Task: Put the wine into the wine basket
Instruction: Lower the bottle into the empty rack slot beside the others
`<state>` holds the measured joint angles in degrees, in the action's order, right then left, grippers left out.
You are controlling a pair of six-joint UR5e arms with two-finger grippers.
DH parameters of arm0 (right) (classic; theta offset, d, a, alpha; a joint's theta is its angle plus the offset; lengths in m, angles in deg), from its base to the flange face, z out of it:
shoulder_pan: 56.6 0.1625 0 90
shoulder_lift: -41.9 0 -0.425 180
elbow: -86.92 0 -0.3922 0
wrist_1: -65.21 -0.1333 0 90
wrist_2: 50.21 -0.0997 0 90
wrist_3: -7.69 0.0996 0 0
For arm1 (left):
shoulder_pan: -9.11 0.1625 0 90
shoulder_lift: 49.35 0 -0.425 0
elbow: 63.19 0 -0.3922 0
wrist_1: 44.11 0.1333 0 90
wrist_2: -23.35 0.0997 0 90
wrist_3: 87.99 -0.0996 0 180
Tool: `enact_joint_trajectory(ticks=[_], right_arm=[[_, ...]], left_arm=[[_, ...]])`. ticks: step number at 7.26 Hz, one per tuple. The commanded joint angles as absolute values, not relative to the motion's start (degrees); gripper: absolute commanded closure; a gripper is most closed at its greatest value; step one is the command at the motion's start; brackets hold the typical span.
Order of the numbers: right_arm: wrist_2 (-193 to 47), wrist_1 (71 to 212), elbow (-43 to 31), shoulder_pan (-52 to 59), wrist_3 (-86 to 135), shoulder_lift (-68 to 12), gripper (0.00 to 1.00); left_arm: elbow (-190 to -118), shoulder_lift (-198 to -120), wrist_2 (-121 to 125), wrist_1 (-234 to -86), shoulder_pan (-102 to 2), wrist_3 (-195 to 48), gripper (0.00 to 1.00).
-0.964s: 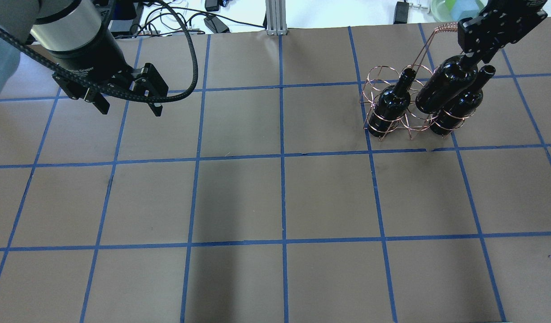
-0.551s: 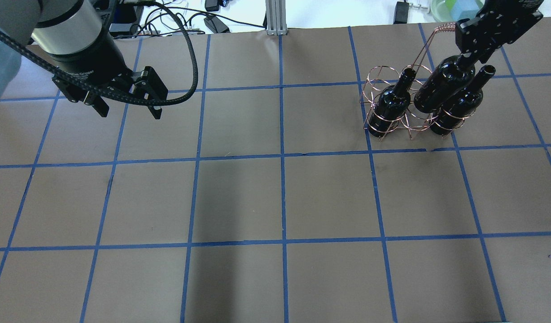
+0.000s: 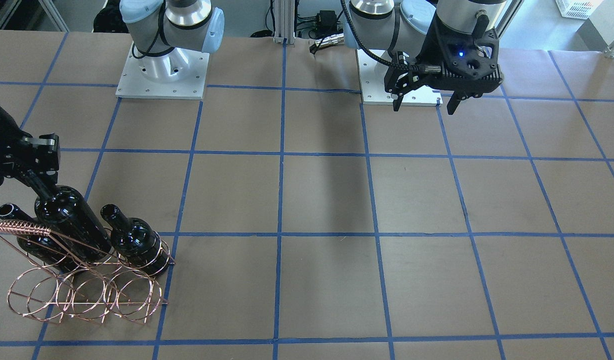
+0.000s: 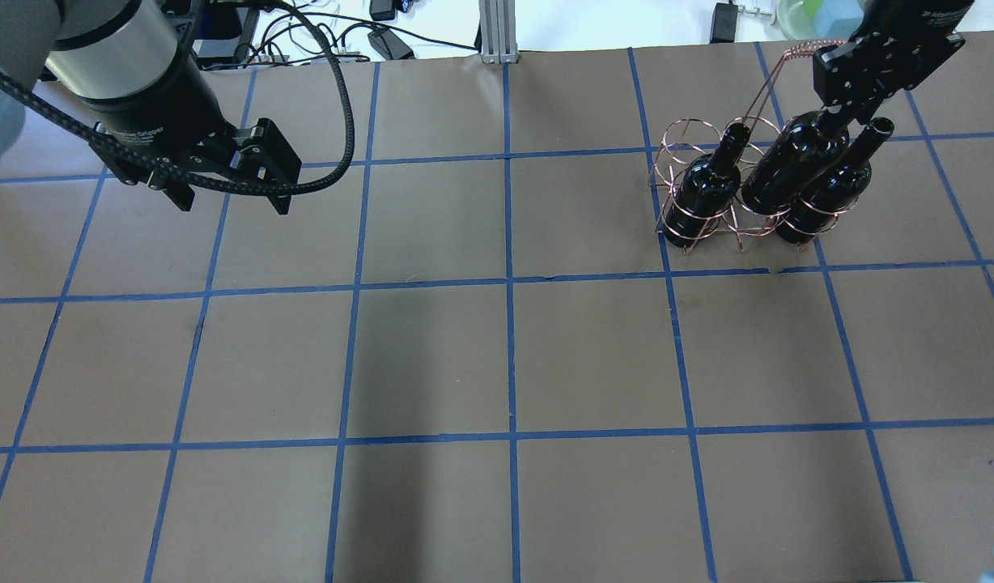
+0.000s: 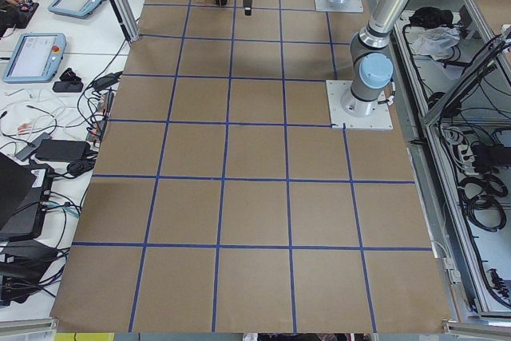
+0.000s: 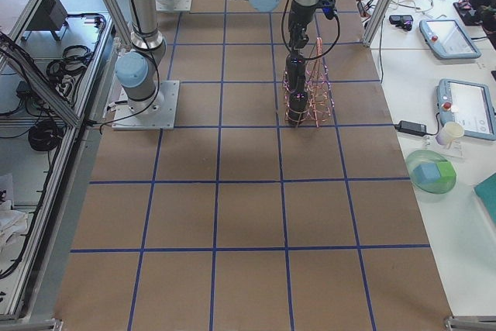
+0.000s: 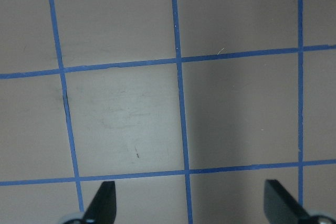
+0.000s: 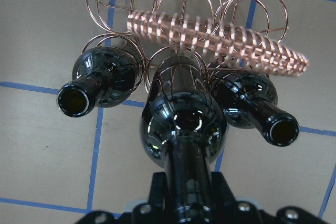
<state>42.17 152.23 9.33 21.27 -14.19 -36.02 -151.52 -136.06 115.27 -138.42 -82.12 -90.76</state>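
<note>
My right gripper (image 4: 838,113) is shut on the neck of a dark glass wine bottle (image 4: 788,172). The bottle's lower body sits inside the middle front ring of the copper wire wine basket (image 4: 691,136). In the right wrist view the held bottle (image 8: 184,124) passes through that ring under the twisted handle (image 8: 220,38). Two other bottles (image 4: 707,190) (image 4: 829,190) stand in the rings on either side. In the front view the held bottle (image 3: 69,217) leans slightly. My left gripper (image 4: 232,201) is open and empty, hovering far off at the table's left.
The basket's back row of rings (image 3: 87,300) holds nothing. Brown table paper with blue tape grid (image 4: 509,356). Cables and a green bowl (image 4: 813,16) lie beyond the far edge. Arm bases (image 3: 162,70) stand at the robot's side.
My right gripper has lowered the bottle deeper into the basket's middle ring, and the bottle leans about as much as before. The left arm has shifted only slightly.
</note>
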Motion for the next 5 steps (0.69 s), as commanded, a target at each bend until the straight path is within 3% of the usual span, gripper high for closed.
enact_joint_trajectory(ticks=[1,5], right_arm=[[42.3,152.5,9.2,21.3,-15.9,-34.5,0.78],[42.3,154.0,8.7,21.3,-16.7,-30.6,0.76]], left_arm=[[-151.5,-136.0,115.4,-138.4,-82.1,-90.7,0.00],[-151.5,-136.1,115.6,-138.5,-82.1,-90.8,0.00]])
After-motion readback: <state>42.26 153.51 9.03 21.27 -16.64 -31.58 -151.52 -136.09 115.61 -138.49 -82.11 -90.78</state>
